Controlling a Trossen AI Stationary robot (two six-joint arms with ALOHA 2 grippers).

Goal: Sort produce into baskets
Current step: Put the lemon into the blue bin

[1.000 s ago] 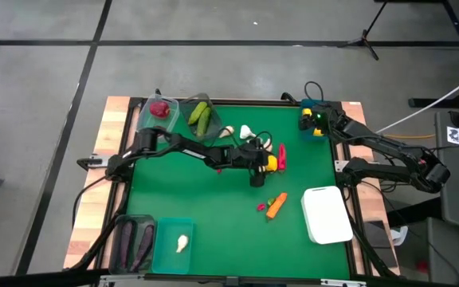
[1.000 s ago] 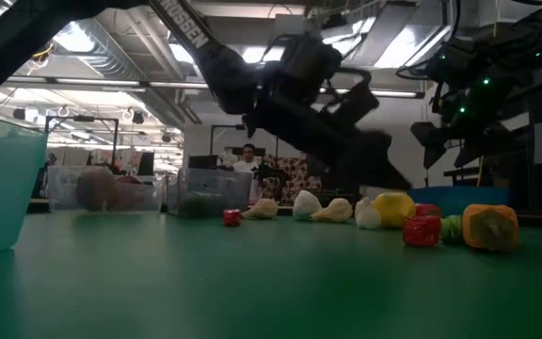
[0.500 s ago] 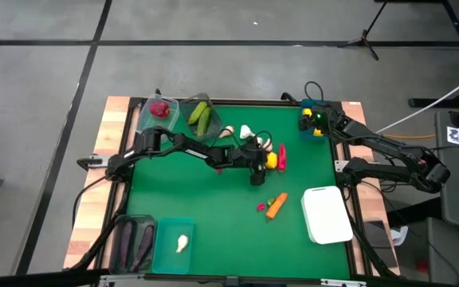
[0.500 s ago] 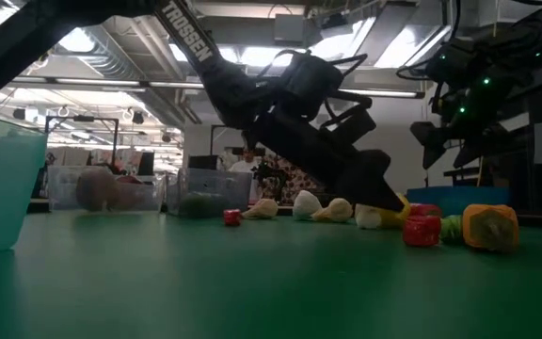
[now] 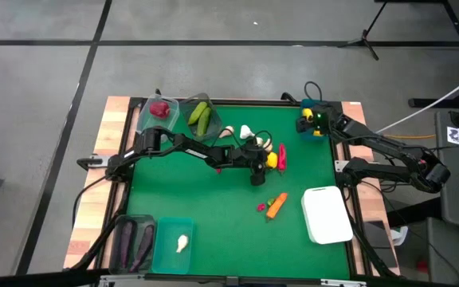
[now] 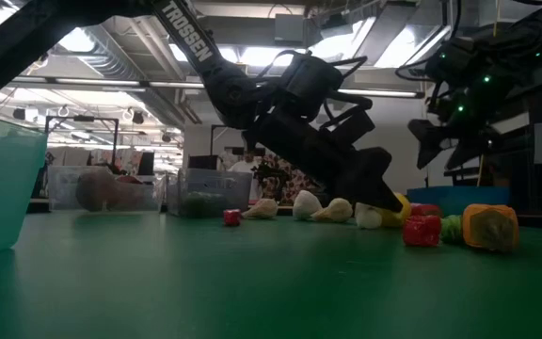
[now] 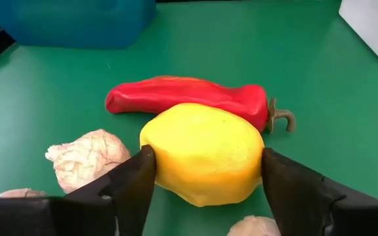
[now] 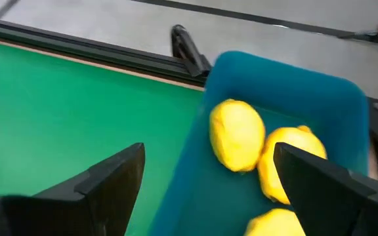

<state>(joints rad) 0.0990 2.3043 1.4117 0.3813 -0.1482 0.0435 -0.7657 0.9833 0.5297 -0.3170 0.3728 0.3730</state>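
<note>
On the green tabletop (image 5: pixel 213 199), the left gripper (image 7: pixel 205 174) has its fingers clamped on either side of a yellow lemon (image 7: pixel 203 153) lying just in front of a red pepper (image 7: pixel 189 97) with garlic bulbs (image 7: pixel 87 155) beside it, while the right gripper (image 8: pixel 205 183) hangs spread apart over the blue tub (image 8: pixel 287 92) holding lemons (image 8: pixel 236 134).

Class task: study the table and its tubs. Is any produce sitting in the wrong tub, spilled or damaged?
Nothing stands out. The blue tub holds only lemons, and the cucumbers share one tub. Loose garlic and a red pepper simply await sorting, beside the lemon between the left tool's fingers.
</note>
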